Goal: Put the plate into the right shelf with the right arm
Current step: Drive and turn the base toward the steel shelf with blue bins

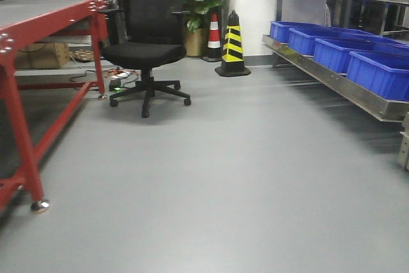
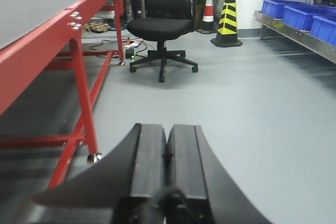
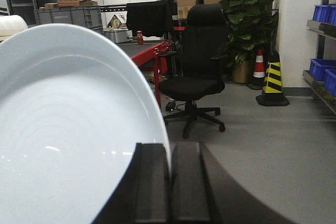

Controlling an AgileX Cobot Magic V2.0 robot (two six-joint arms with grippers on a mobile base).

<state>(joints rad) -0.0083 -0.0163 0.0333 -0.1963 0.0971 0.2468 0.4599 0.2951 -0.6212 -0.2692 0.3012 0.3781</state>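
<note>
the round, shallow white plate (image 3: 68, 129) is off any surface, its rim clamped between the black fingers of the right pincer (image 3: 169, 153), its bowl filling the left of the right wrist view; the left pincer (image 2: 168, 140) hangs over the grey floor, fingers together on nothing. this looks like the carrying step, with placing not yet begun: the stainless steel shelf (image 1: 326, 80) with its blue plastic bins (image 1: 377, 71) stands well off to the right. the next move likely calls for swinging the right arm toward that rack and finding a bare stretch of ledge, since bins crowd the lower one.
</note>
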